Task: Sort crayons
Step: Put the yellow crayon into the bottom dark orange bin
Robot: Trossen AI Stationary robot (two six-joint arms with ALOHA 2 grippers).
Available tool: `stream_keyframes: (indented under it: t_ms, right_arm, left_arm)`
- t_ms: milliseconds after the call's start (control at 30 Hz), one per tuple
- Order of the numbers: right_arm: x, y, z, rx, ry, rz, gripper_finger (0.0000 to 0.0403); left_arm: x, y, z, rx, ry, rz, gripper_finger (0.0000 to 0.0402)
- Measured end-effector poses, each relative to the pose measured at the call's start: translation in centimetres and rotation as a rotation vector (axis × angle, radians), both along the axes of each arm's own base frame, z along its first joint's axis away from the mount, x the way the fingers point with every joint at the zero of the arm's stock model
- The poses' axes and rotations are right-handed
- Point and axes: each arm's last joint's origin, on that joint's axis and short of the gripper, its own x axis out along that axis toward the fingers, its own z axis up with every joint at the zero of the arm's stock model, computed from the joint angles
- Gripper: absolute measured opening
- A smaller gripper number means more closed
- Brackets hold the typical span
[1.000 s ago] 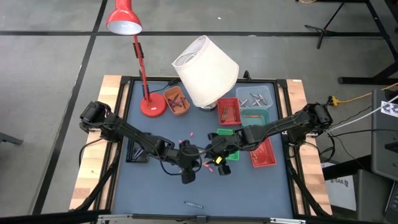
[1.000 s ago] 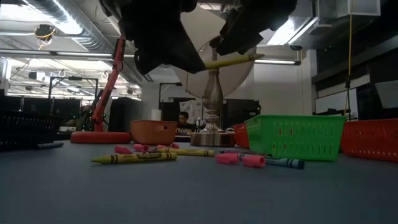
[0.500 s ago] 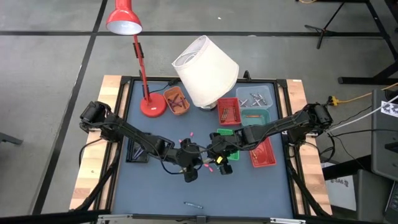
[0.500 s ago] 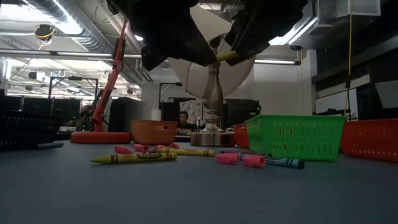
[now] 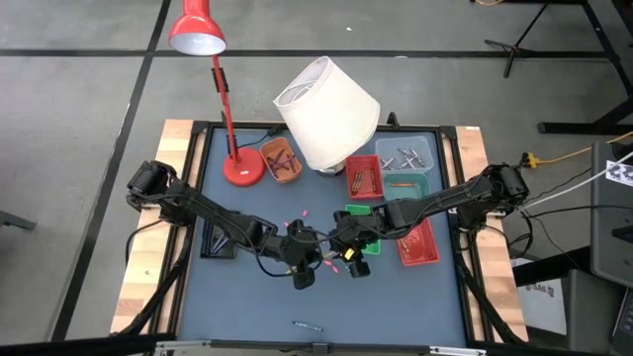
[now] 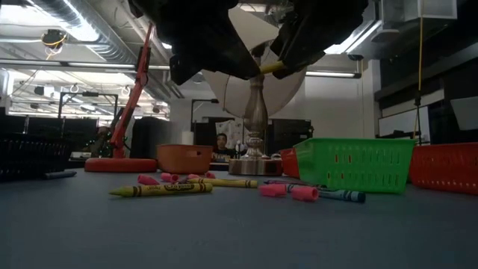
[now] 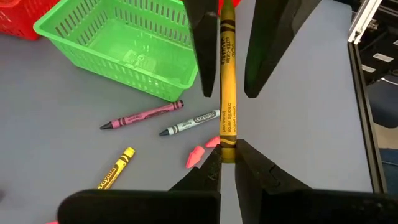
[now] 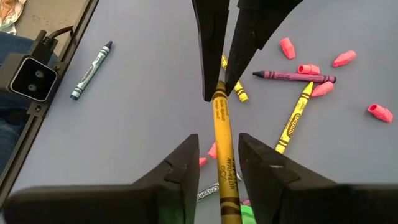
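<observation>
Pinching one tip of a yellow crayon [image 7: 227, 87], the left gripper [image 7: 227, 163] hangs above the middle of the smooth grey-blue table [image 5: 396, 307], its tapered dark fingers nearly closed on the paper-wrapped stick. The right gripper [image 8: 217, 157] meets it from three o'clock, its broader fingers standing on either side of the crayon's other end; whether they press the wrapper cannot be told. In the low view that crayon [image 6: 270, 68] shows as a short yellow bar between the two dark grippers, well above the table.

Loose crayons lie on the table beneath: a purple one [image 7: 143, 116], a grey one [image 7: 189, 123], a yellow one [image 7: 117, 168], and stubby pink pieces [image 7: 195, 156]. A blue-green crayon [image 5: 307, 324] lies apart at six o'clock near the front edge.

A slatted green plastic tray [image 5: 356, 220] sits just at three o'clock of the grippers, with a red tray [image 5: 419, 244] beyond it. At twelve o'clock stand a white fabric lampshade [image 5: 327, 100] and a glossy red desk lamp [image 5: 235, 160].
</observation>
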Motion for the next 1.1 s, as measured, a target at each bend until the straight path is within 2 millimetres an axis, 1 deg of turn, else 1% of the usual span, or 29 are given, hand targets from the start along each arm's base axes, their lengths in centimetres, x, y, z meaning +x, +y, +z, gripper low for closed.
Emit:
stream_keyframes:
  t_ms: [233, 300, 400, 567, 800, 900, 1000, 1100]
  right_arm:
    - [0.0, 0.0, 0.0, 0.000, 0.000, 0.000, 0.0031]
    - [0.0, 0.0, 0.0, -0.001, 0.001, 0.000, 0.0015]
    - [0.0, 0.0, 0.0, -0.001, 0.001, -0.001, 0.0015]
    - [-0.1, -0.1, -0.1, -0.007, 0.018, -0.008, 0.0037]
    - [-0.3, -0.2, -0.3, -0.018, 0.041, -0.012, 0.0013]
    - [-0.3, -0.2, -0.3, -0.019, 0.044, -0.012, 0.0015]
    - [-0.4, -0.2, -0.4, -0.025, 0.058, -0.015, 0.0025]
    - [-0.9, -0.3, -0.7, -0.043, 0.109, -0.014, 0.0020]
  left_arm:
    - [0.0, 0.0, 0.0, -0.001, 0.001, 0.000, 0.0011]
    - [0.0, 0.1, 0.0, 0.000, 0.003, 0.001, 0.0011]
    - [0.1, 0.2, 0.0, 0.001, 0.003, 0.005, 0.0011]
    - [0.2, 0.6, 0.0, 0.002, 0.002, 0.019, 0.0012]
    - [0.4, 1.3, 0.0, -0.008, 0.005, 0.027, 0.0013]
    - [0.5, 1.5, 0.0, -0.002, 0.008, 0.012, 0.0029]
    - [0.5, 1.5, 0.0, 0.031, 0.005, -0.005, 0.0053]
    - [0.5, 1.6, 0.0, 0.062, 0.005, -0.011, 0.0078]
